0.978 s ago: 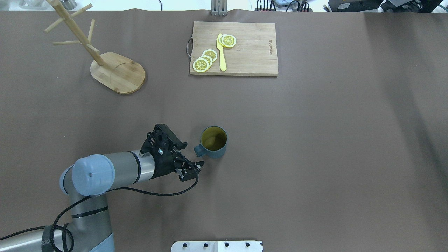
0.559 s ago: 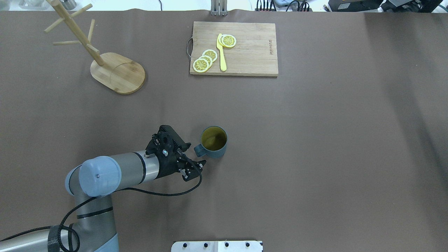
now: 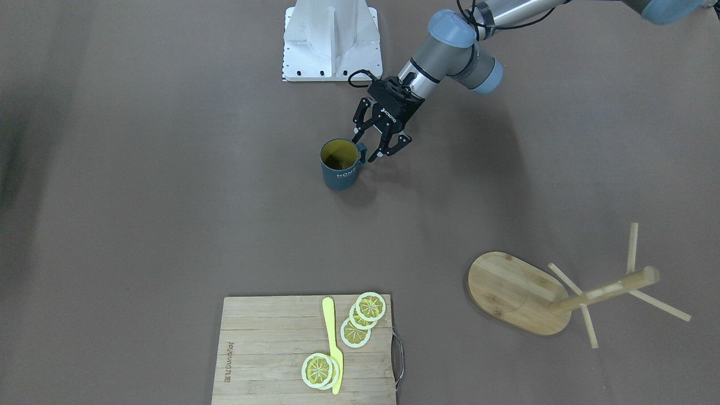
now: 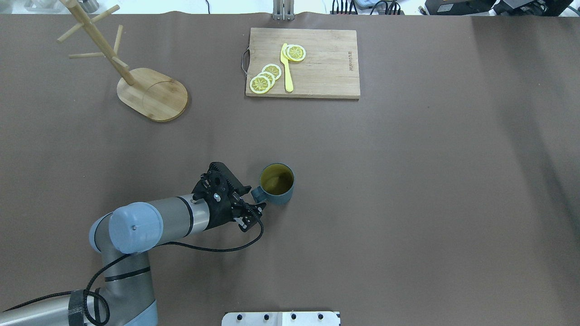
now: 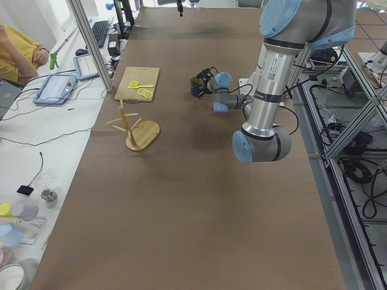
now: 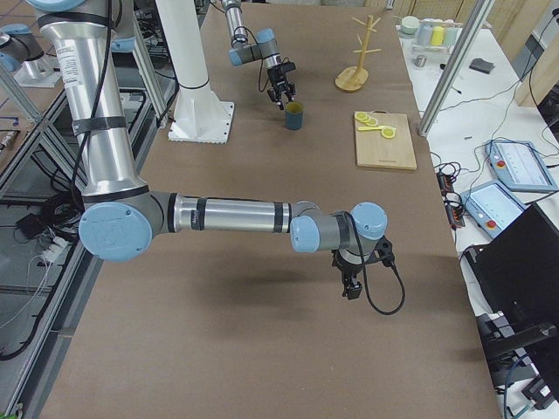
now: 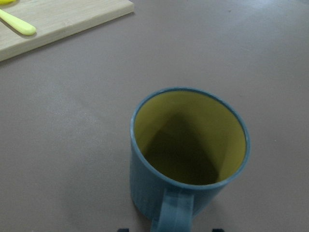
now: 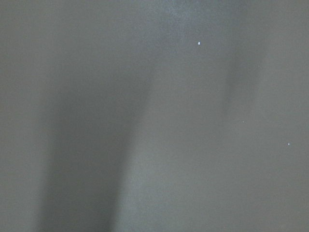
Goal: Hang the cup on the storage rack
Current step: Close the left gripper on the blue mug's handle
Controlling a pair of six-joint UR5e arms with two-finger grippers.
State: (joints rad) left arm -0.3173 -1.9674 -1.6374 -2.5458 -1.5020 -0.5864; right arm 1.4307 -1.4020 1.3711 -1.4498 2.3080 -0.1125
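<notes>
step: pre-grasp | left gripper (image 3: 369, 149) jaws open around handle of cup (image 3: 340, 173), upright on desk (image 3: 169, 197) | right gripper (image 6: 353, 281) jaws: cannot tell | next: close, lift, carry to storage rack (image 3: 509, 289) peg

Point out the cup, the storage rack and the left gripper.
cup (image 3: 341, 175): front-facing view, on its lettered outer wall.
storage rack (image 4: 156, 97): overhead view, on its oval base.
left gripper (image 3: 370, 148): front-facing view, midway between its open fingertips, beside the cup's handle.

silver arms (image 4: 174, 217), blue joint caps (image 4: 136, 227), black cable (image 4: 213, 251)
</notes>
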